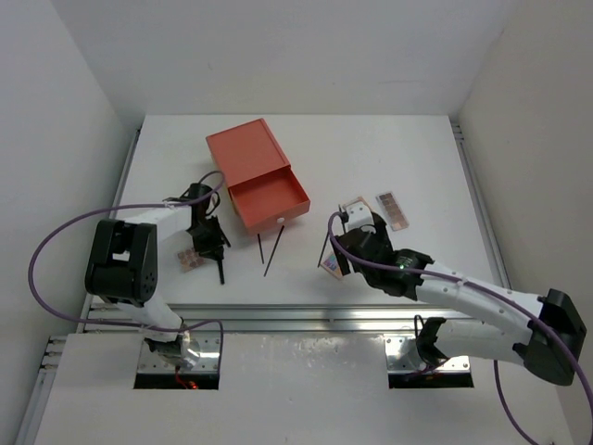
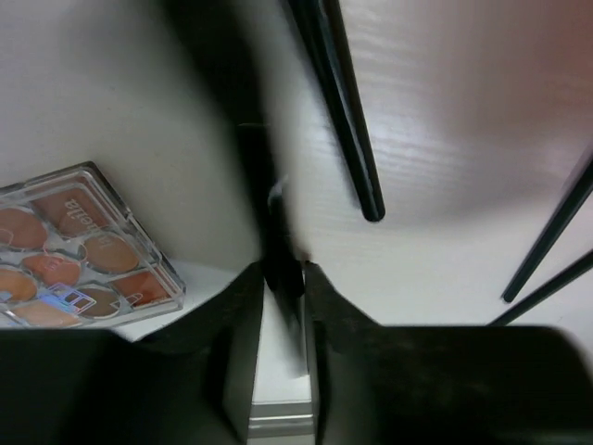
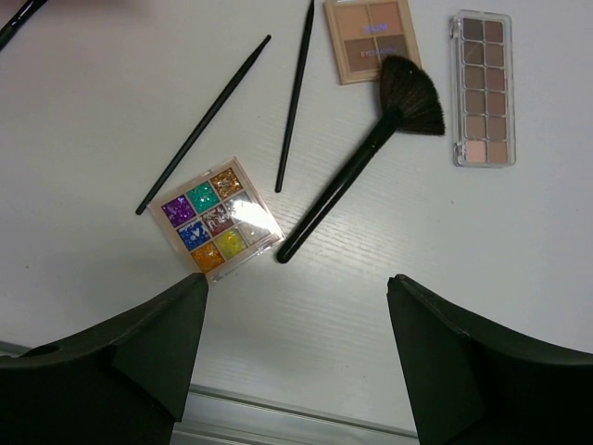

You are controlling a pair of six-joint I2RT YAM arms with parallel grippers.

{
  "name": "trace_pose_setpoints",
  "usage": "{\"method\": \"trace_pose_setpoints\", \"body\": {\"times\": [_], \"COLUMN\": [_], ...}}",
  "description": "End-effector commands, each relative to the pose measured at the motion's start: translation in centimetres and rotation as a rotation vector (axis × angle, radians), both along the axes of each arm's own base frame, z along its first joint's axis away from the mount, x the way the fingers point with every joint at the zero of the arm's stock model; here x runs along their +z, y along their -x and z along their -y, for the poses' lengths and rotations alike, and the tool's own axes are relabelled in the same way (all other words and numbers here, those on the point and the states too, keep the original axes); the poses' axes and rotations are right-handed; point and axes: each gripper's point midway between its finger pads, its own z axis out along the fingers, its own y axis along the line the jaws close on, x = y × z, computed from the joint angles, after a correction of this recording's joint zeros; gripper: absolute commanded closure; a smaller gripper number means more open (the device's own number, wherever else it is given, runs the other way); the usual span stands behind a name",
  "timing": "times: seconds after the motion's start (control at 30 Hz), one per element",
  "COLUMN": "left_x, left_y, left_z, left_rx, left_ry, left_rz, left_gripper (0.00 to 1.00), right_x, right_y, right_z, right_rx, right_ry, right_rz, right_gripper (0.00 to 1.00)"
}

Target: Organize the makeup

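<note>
My left gripper (image 1: 213,245) is shut on a thin black makeup stick (image 2: 281,243), held low over the table between the pads. A peach-toned palette (image 2: 79,250) lies just to its left, and it also shows in the top view (image 1: 190,260). Another black stick (image 2: 347,120) lies ahead. My right gripper (image 3: 298,287) is open and empty above the table. In front of it lie a multicoloured glitter palette (image 3: 215,218), a black fan brush (image 3: 357,167), two thin sticks (image 3: 204,120), a tan palette (image 3: 371,37) and a long brown palette (image 3: 484,88).
The orange drawer box (image 1: 258,176) stands at the back centre with its drawer pulled open towards me. Two loose black sticks (image 1: 269,250) lie in front of it. The table's metal front rail (image 1: 306,315) runs below both grippers.
</note>
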Motion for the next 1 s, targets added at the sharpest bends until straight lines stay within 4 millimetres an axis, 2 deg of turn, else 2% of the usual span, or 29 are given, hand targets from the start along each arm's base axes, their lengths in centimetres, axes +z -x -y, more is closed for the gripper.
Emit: {"method": "trace_pose_setpoints", "body": {"times": [0.0,0.1,0.17,0.27,0.37,0.4,0.5,0.6,0.73,0.77,0.8,0.83,0.87,0.93,0.97], "left_x": [-1.0,-1.0,-0.5,0.5,2.5,2.9,6.2,9.7,13.6,15.0,16.1,18.0,20.6,24.3,25.3], "left_y": [-0.7,-0.7,-0.7,-1.1,-1.9,-2.0,-2.8,-3.3,-4.1,-4.7,-5.0,-5.9,-7.6,-9.2,-10.3], "left_z": [-0.9,-1.1,-1.1,-1.0,-1.2,-1.2,-1.8,-2.2,-4.7,-4.9,-5.1,-4.8,-4.2,-3.7,-3.3], "left_rx": [0.025,0.034,0.043,0.048,0.067,0.067,0.077,0.052,-0.055,-0.093,-0.139,-0.199,-0.332,-0.414,-0.476], "left_ry": [-0.022,-0.022,-0.019,0.000,0.004,0.004,0.012,0.005,-0.131,-0.149,-0.171,-0.197,-0.265,-0.338,-0.371], "left_rz": [0.017,0.017,0.025,0.030,0.049,0.047,0.084,0.159,0.276,0.321,0.356,0.434,0.532,0.649,0.679], "left_gripper": [0.76,0.93,1.00,1.00,1.00,1.00,1.00,1.00,1.00,1.00,1.00,1.00,1.00,1.00,1.00], "right_x": [0.9,0.8,0.8,1.1,1.1,1.1,1.6,1.6,0.1,-1.2,-0.8,-1.2,-2.0,-2.4,-3.1], "right_y": [0.0,0.1,0.2,0.1,-0.3,-0.6,-1.5,-3.1,-4.9,-5.5,-6.2,-6.4,-7.3,-8.1,-8.2], "right_z": [0.6,1.1,1.3,1.3,1.1,0.9,0.5,1.1,1.8,2.6,2.7,3.0,3.5,3.7,3.6], "right_rx": [-0.030,-0.046,-0.050,-0.040,-0.005,0.001,0.030,-0.018,-0.130,-0.180,-0.204,-0.226,-0.267,-0.286,-0.279], "right_ry": [-0.016,-0.006,-0.001,0.004,0.037,0.036,0.053,0.022,-0.123,-0.173,-0.207,-0.229,-0.281,-0.308,-0.302], "right_rz": [0.040,0.042,0.042,0.053,0.068,0.077,0.097,0.072,-0.032,-0.097,-0.101,-0.122,-0.163,-0.179,-0.196], "right_gripper": [0.22,0.22,0.22,0.22,0.22,0.18,0.13,0.12,0.15,0.17,0.19,0.25,0.27,0.28,0.28]}}
